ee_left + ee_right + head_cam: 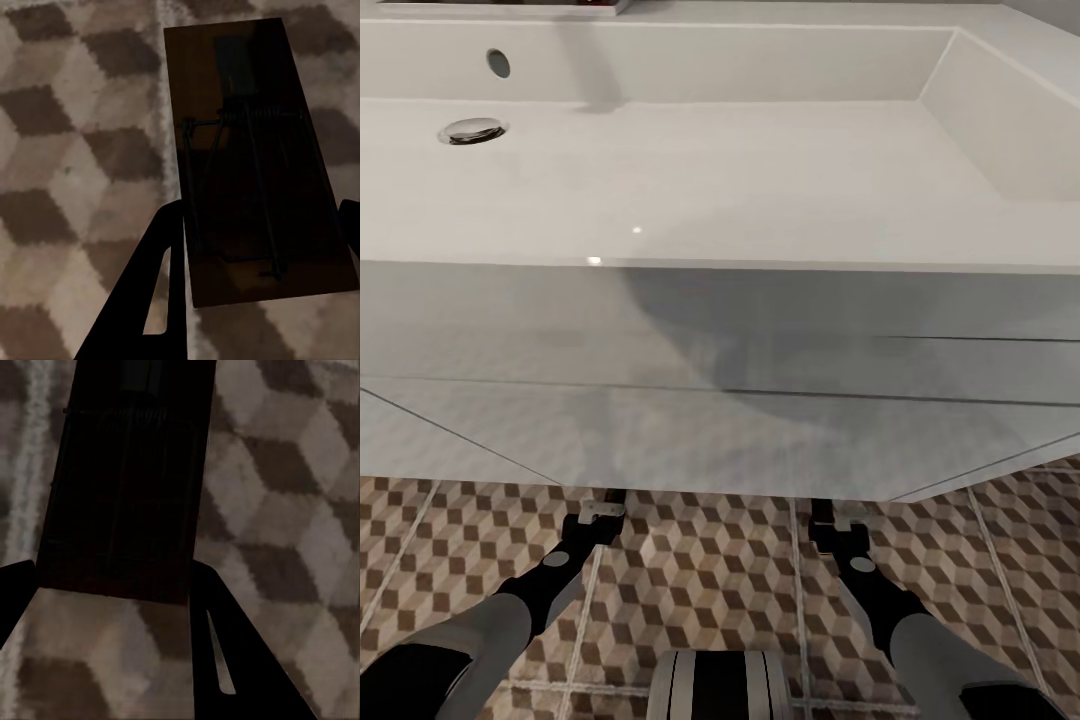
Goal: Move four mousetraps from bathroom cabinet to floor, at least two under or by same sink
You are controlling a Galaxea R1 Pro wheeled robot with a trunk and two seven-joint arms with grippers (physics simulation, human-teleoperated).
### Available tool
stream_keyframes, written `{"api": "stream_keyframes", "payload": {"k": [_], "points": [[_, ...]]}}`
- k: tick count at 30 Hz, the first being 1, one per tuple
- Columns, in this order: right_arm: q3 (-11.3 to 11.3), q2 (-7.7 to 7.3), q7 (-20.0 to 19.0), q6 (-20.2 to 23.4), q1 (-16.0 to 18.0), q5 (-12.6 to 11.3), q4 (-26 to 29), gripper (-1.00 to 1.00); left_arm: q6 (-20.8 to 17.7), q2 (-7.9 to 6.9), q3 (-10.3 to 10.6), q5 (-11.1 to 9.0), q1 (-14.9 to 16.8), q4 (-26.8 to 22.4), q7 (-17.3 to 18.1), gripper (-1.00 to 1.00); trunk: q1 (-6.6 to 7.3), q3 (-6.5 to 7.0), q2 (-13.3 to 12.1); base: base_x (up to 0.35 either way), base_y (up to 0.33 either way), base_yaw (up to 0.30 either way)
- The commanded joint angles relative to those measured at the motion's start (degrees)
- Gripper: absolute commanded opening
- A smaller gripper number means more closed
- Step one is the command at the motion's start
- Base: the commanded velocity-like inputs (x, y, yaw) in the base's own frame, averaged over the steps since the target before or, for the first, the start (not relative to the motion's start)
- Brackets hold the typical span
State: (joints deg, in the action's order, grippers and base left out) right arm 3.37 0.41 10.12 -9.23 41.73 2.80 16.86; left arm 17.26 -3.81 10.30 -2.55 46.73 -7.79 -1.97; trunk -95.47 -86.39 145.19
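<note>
- Seen from the head camera, the wide white bathroom sink (690, 170), with its round drain (472, 130) and overflow hole (498, 63), spans the upper frame above the pale front of the wall-hung vanity (720, 400).
- Both arms reach forward and down beneath the vanity's lower edge, over the bathroom floor (710, 570) of brown, beige and white cube-pattern tiles.
- The left gripper (600, 508) and the right gripper (838, 512) disappear under that edge, so their fingertips are hidden in the head view.
- In the left wrist view, the left gripper (259, 225) has 1 dark finger (150, 285) along one long side of a mousetrap (255, 165), with the other finger just at the opposite side; the flat dark-brown trap, its spring and wire bar visible, sits between them over the tiles and a pale grout line.
- Whether those fingers press the trap or merely flank it, I cannot tell.
- In the right wrist view, the right gripper (112, 585) frames a second mousetrap (127, 487), very dark, with 1 finger (225, 652) at each side of its near end.
- Grip contact there is equally unclear, as is whether either trap touches the floor.
</note>
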Motion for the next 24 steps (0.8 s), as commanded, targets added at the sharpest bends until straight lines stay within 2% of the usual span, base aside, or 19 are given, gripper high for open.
{"api": "stream_keyframes", "payload": {"k": [1, 10, 20, 24], "points": [[0.32, 0.01, 0.34, -0.09, 0.26, 0.07, -0.16, -1.00, 0.18, -0.03, 0.51, -0.17, 0.03, 0.05, -0.41, -1.00, 0.01, -0.03, 0.01, 0.000, 0.000, 0.000], [0.42, 0.17, 0.34, -0.05, 1.99, 0.42, -0.49, -1.00, -0.02, -0.01, 0.52, -0.17, 0.03, 0.06, -0.41, -1.00, 0.01, -0.03, 0.01, 0.000, 0.000, 0.000], [0.64, 0.24, 0.34, -0.17, 2.19, 0.45, -0.59, -1.00, 0.05, 0.11, 0.51, -0.24, 0.03, 0.06, -1.00, -1.00, 0.01, -0.03, 0.01, 0.001, 0.000, 0.000], [0.71, 0.24, 0.34, -0.17, 2.18, 0.45, -0.60, -1.00, 0.02, 0.12, 0.51, -0.24, 0.03, 0.06, -2.02, -1.00, 0.01, -0.03, 0.01, 0.152, 0.028, 0.000]]}}
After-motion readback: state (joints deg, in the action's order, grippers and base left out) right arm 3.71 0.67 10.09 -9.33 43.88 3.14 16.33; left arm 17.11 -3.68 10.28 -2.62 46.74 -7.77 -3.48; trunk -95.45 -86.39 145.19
